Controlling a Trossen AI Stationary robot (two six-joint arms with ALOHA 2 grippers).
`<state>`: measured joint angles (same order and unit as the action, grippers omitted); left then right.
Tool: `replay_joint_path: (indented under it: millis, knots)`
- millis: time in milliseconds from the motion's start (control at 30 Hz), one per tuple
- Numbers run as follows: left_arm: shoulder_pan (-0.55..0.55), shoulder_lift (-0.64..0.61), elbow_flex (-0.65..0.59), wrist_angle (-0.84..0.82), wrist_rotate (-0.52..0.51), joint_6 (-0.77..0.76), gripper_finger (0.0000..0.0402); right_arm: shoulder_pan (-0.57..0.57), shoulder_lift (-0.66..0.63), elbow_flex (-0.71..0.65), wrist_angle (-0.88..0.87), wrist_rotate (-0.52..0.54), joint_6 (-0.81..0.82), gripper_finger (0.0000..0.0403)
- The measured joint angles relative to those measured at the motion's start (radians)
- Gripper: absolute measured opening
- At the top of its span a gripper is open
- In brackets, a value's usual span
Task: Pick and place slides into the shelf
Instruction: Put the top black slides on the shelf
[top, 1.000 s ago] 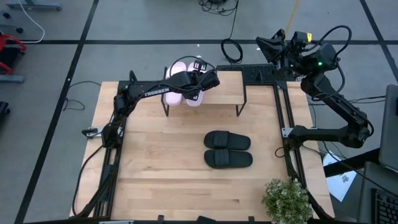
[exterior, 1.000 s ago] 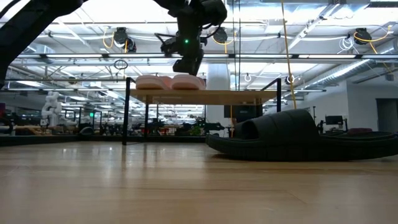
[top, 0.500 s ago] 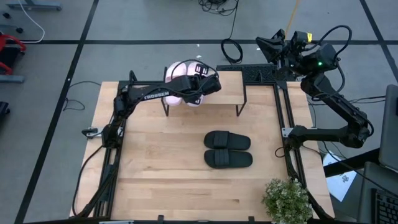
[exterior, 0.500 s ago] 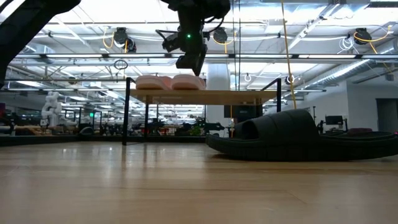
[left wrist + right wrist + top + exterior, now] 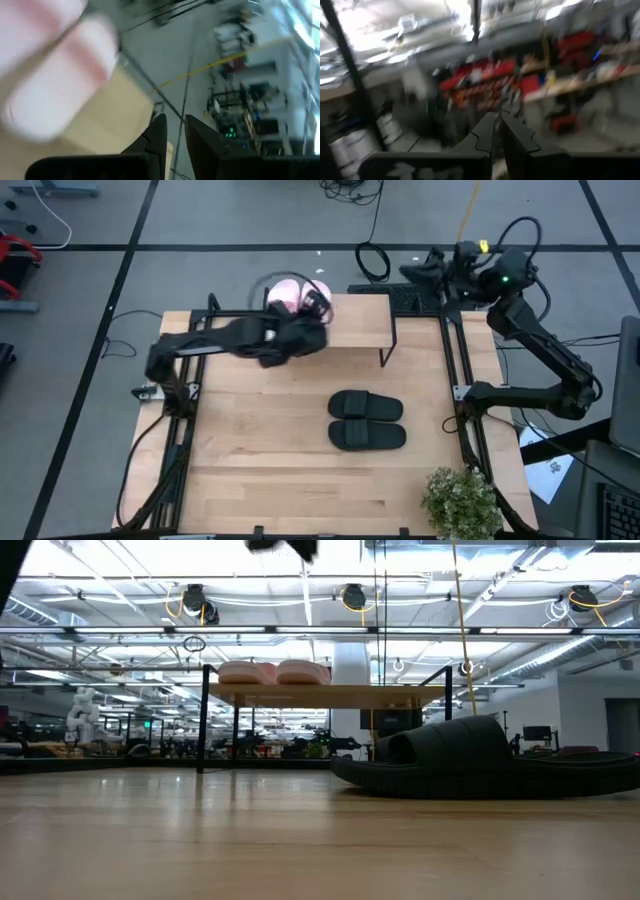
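Two pale pink slides lie side by side on their soles on the left part of the shelf, a low wooden rack on thin black legs. In the high view, my left arm partly covers the pink slides. The black pair lies on the table, near the shelf; it also shows in the low view. My left gripper hovers above the shelf's left end, smeared by motion, with a narrow gap between its fingers. My right gripper is shut, beyond the table's far right corner.
A potted plant stands at the table's near right corner. Black frame rails run along the table's left and right edges. Bare wood lies left of and nearer than the black slides. Cables lie on the floor beyond the far edge.
My left gripper has risen from just above the pink slides, almost leaving the low view at the top. The pink slides stay on the shelf. My right gripper has swung a little toward the left, beyond the far edge.
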<state>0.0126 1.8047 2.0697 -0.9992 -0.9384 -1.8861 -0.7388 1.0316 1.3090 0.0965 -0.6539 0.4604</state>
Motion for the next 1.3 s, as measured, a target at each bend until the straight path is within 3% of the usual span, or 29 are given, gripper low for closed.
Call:
replay_joint_path:
  millis: [133,300,467,567,767,933,1300]
  knots:
    - [-0.068,-0.101,0.0,0.001,-0.049,0.293,0.0063,0.001,-0.009,0.0,-0.151,-0.132,0.042,0.0022]
    - [-0.131,-0.17,0.0,0.014,-0.038,0.522,0.0063,0.011,-0.009,0.0,-0.327,-0.345,0.137,0.0022]
    - [-0.162,-0.19,0.0,0.014,-0.032,0.661,0.0063,0.091,-0.009,0.0,-0.587,-0.39,0.156,0.0022]
    - [-0.173,-0.189,0.0,0.013,-0.022,0.707,0.0063,0.163,-0.009,0.0,-0.731,-0.336,0.13,0.0022]
    - [-0.179,-0.189,0.0,0.011,0.068,0.761,0.0063,0.298,-0.007,0.0,-0.906,-0.025,0.099,0.0022]
    - [-0.179,-0.189,0.0,0.006,0.14,0.759,0.0063,0.384,0.009,-0.092,-0.845,0.023,0.188,0.0022]
    - [-0.179,-0.189,0.0,0.004,0.2,0.816,0.0063,0.427,0.037,-0.528,-0.363,0.025,0.513,0.0022]
